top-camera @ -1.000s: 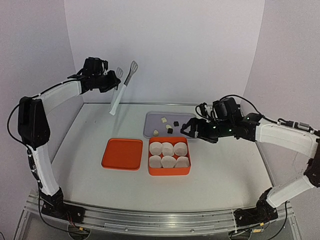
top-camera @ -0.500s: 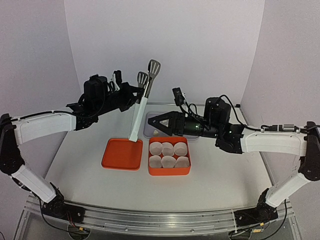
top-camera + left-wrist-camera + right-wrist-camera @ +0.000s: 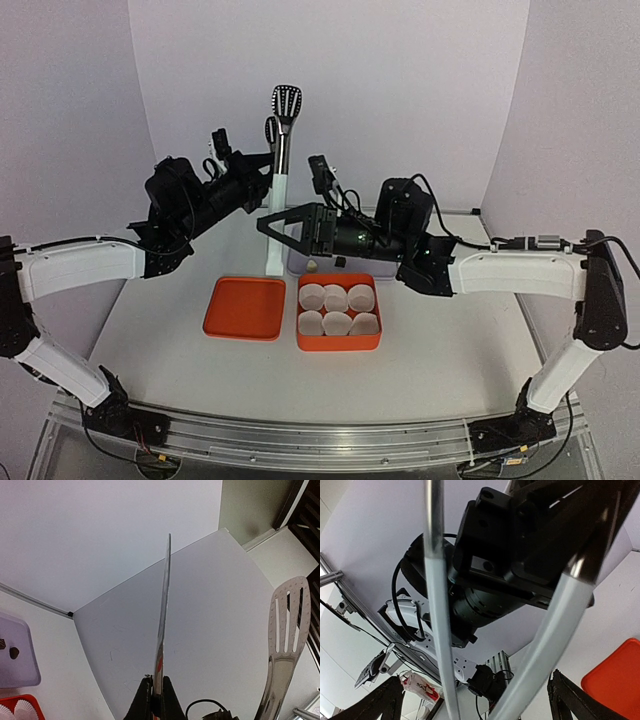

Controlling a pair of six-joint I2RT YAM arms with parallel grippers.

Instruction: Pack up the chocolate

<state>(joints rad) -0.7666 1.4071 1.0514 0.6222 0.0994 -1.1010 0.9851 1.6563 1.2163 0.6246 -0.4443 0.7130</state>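
Left fingers (image 3: 145,706) are clamped tight on the steel tongs (image 3: 277,215), which stand upright. Right fingers (image 3: 382,702) gape wide around the white handles, gripping nothing. The chocolate (image 3: 313,266) sits on the lavender tray (image 3: 22,672), at 12 o'clock from the orange box (image 3: 338,343). The right fingers should squeeze both handles squarely before the left lets go.

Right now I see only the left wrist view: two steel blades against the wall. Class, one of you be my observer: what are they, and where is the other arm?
Observer: They are tongs, held upright by their white handles in the shut left pincer.
Operator: And the right arm?
Observer: It reaches across, and the right pincer is open, with a finger on either side of those white handles.
Operator: Is anything packed?
Observer: No, all six paper cups in the orange box look empty.
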